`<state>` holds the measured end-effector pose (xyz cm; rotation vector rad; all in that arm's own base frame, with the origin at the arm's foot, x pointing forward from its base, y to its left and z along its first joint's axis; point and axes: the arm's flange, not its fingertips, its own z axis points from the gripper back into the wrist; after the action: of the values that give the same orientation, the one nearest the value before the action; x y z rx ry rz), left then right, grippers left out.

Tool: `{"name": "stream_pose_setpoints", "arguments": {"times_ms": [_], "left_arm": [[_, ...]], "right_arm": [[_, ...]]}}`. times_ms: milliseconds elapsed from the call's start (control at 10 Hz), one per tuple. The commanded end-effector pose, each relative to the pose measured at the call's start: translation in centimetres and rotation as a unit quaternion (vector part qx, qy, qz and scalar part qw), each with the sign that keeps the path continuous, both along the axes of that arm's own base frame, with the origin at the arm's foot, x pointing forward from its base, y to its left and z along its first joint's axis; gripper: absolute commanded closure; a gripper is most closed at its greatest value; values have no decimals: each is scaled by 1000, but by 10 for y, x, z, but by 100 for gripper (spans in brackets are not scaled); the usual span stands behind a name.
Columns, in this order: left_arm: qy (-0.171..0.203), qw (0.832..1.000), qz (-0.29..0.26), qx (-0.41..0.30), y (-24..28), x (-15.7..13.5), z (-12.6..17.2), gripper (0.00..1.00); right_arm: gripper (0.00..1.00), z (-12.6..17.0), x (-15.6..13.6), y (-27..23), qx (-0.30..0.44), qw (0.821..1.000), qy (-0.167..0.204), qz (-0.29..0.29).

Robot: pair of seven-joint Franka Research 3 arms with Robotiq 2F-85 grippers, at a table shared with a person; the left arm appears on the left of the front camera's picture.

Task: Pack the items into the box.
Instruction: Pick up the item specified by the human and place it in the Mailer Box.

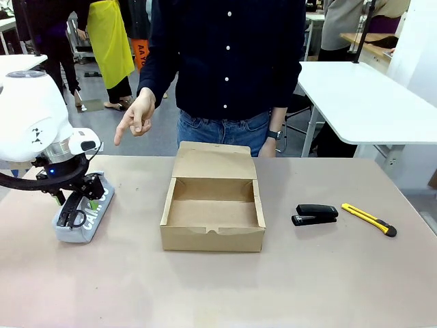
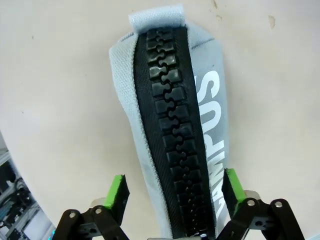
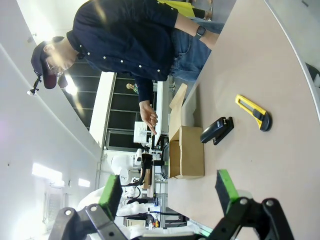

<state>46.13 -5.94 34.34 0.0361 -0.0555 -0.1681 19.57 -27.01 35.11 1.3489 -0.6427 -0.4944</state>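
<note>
The grey "CAMPUS" zip pouch (image 1: 85, 217) lies at the table's left, with my left gripper (image 1: 78, 208) lowered over it. In the left wrist view the pouch (image 2: 170, 125) runs lengthwise between the green pads (image 2: 117, 187), which stand open on either side of its near end; a gap shows on one side. The black stapler (image 1: 314, 214) rests right of the open cardboard box (image 1: 212, 236), whose lid flap stands up at the back and which holds nothing. My right gripper (image 3: 170, 192) hangs open in the air, well away from the stapler (image 3: 217, 130) and the box (image 3: 187, 152).
A yellow-and-black utility knife (image 1: 369, 219) lies right of the stapler. A person stands at the far edge behind the box, one hand (image 1: 136, 119) raised and pointing down toward the left of the table. A white table stands at the back right.
</note>
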Motion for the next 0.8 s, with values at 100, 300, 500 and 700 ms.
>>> {"name": "stream_pose_setpoints", "arguments": {"times_ms": [100, 300, 500, 700], "left_arm": [[-13, 1000, 11, 7, 0, 2, 1, 100], [-13, 1000, 15, 2, 2, 1, 2, 100], [-14, 1000, 21, -4, 4, 0, 3, 100], [-17, 999, 27, -8, 6, -1, 6, 100]], "right_arm": [[0, 1, 2, 1, -3, 1000, -17, -4], [0, 1, 2, 1, -3, 1000, -17, -4], [0, 1, 2, 1, -3, 1000, -17, -4], [0, 1, 2, 1, -3, 1000, -17, -4]]}}
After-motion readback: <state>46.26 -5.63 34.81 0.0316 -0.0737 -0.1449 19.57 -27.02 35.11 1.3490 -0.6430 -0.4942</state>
